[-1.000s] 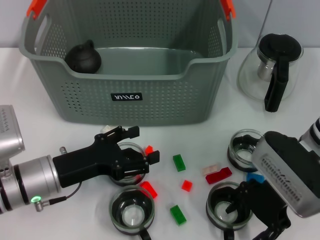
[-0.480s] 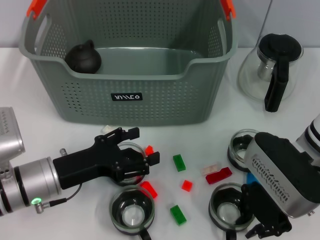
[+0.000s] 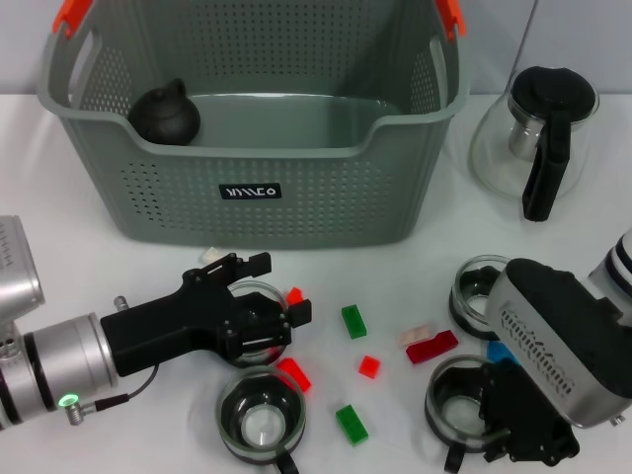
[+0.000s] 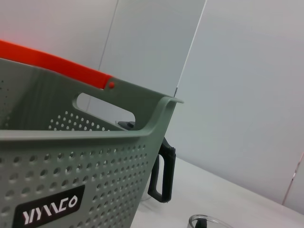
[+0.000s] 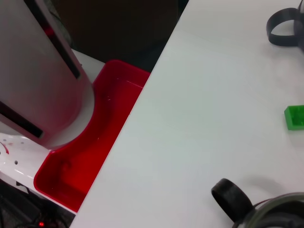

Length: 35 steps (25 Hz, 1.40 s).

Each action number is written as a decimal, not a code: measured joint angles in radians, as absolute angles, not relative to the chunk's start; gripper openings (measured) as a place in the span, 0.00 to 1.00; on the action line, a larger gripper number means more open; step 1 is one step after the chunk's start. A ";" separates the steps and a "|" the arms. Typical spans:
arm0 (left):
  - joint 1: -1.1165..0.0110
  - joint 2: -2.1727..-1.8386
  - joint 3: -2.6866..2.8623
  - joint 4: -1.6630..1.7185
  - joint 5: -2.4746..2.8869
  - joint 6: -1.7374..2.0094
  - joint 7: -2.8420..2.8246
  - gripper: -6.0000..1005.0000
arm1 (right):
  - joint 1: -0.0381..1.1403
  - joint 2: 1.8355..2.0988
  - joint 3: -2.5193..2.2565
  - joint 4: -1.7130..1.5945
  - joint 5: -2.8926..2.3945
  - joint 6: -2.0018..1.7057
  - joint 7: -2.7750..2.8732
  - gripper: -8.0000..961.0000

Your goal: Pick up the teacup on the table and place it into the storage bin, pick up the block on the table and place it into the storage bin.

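Observation:
The grey storage bin (image 3: 247, 193) stands at the back, and its perforated wall with the label takes up the lower left of the left wrist view (image 4: 71, 185). My left gripper (image 3: 281, 288) is open, its black fingers hovering above a glass teacup (image 3: 255, 326) in front of the bin. My right gripper (image 3: 499, 425) is low over another teacup (image 3: 456, 403) at the front right and covers that cup's right side. Two more teacups (image 3: 261, 423) (image 3: 477, 286) stand on the table. Red (image 3: 368, 365), green (image 3: 354, 321), blue (image 3: 504, 351) and white blocks lie scattered between the arms.
A black teapot (image 3: 165, 114) sits inside the bin. A glass carafe (image 3: 538, 138) with a black handle stands at the back right. In the right wrist view the table edge drops off to a red tray (image 5: 95, 147) below, beside the robot's white body.
My right gripper has moved slightly sideways over the front-right teacup, hiding its right side, and the cup has shifted slightly. The left arm has barely moved.

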<state>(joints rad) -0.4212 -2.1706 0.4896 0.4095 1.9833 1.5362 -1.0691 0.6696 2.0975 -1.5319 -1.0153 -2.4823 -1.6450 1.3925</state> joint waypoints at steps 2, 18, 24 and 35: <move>-0.420 -2.171 0.489 0.409 1.983 1.541 -1.069 0.93 | 0.667 2.096 -1.520 -1.032 -2.483 -1.660 1.395 0.08; -0.413 -2.166 0.490 0.419 1.992 1.586 -1.069 0.92 | 0.682 2.093 -1.122 -1.320 -2.261 -1.980 1.619 0.07; -0.404 -2.163 0.490 0.437 2.013 1.581 -1.068 0.92 | 0.736 2.092 -1.051 -1.394 -2.156 -1.980 1.721 0.07; -0.412 -2.164 0.490 0.446 2.004 1.587 -1.069 0.92 | 1.006 2.042 -0.919 -1.075 -2.149 -1.549 1.865 0.07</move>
